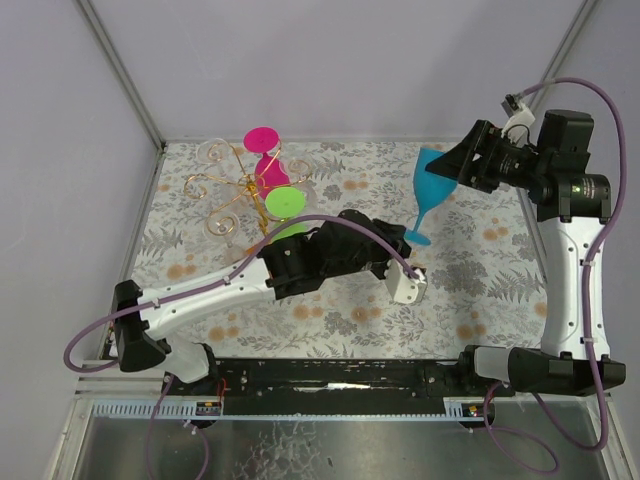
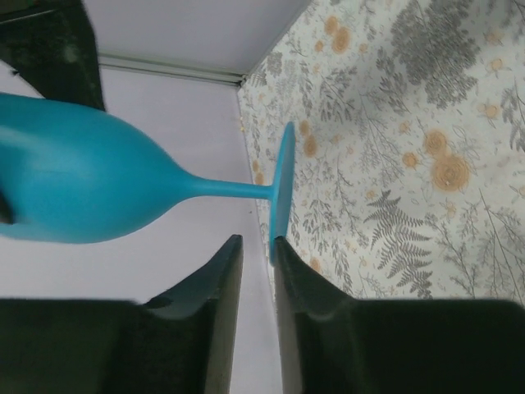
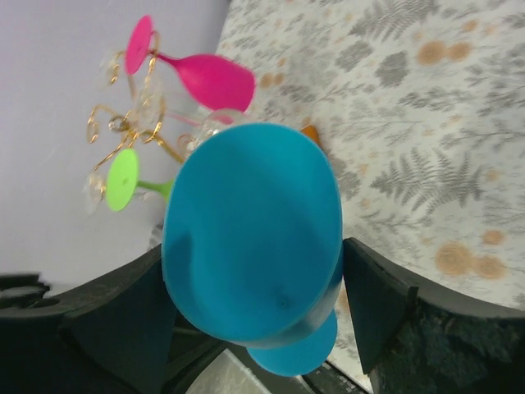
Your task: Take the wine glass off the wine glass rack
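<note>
The blue wine glass (image 1: 430, 185) is held in the air above the floral table, right of centre. My right gripper (image 1: 441, 168) is shut on its bowl; in the right wrist view the bowl (image 3: 250, 230) fills the space between the two fingers. My left gripper (image 1: 417, 268) is at the left edge of the foot. Its jaws are almost together with the foot's rim (image 2: 281, 189) between them. The gold wire wine glass rack (image 1: 232, 195) stands back left, its base mostly hidden by my left arm.
A pink glass (image 1: 262, 150) and a green glass (image 1: 285, 205) hang upside down on the rack, also in the right wrist view (image 3: 209, 78) (image 3: 123, 179). My left arm lies across the table's middle. Grey walls close the back and sides.
</note>
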Controlling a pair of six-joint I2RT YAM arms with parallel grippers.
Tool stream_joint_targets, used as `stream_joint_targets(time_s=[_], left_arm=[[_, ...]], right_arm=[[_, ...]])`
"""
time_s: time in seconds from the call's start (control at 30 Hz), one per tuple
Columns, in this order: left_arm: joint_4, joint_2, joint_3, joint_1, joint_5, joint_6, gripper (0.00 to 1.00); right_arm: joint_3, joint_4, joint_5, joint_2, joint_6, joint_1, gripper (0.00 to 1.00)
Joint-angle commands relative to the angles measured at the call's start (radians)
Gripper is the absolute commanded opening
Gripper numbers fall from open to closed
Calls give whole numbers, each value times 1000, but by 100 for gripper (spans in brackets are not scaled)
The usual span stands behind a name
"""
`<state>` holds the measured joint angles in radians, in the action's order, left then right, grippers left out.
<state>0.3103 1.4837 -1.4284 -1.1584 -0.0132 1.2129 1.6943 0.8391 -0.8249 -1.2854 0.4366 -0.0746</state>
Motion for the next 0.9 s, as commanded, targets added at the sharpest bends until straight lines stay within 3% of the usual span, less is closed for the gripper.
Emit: stream_joint_targets(time_s=[0.0, 0.13, 0.27, 0.4, 0.57, 0.7, 0.87], left_arm=[[-168, 4, -107, -10, 52, -78, 30], [-146, 24, -228, -11, 95, -219, 52], [-106, 53, -390, -1, 137, -435, 68], [-5, 115, -625, 77, 134, -705, 70], [179, 181, -874, 214, 62, -960, 72], [229, 129, -845, 320, -6, -1087, 76], [249, 25, -750, 497, -133, -1248, 85]], right_arm=[[76, 26, 238, 6, -68, 2, 74], [82, -8, 468, 14, -112, 2, 73], [-29, -150, 621, 42, -161, 3, 73], [-253, -388, 712, 99, -210, 10, 75], [-572, -833, 742, 191, -291, 60, 74], [-721, -1077, 768, 190, -352, 117, 74], [-775, -1257, 800, 80, -402, 163, 75]])
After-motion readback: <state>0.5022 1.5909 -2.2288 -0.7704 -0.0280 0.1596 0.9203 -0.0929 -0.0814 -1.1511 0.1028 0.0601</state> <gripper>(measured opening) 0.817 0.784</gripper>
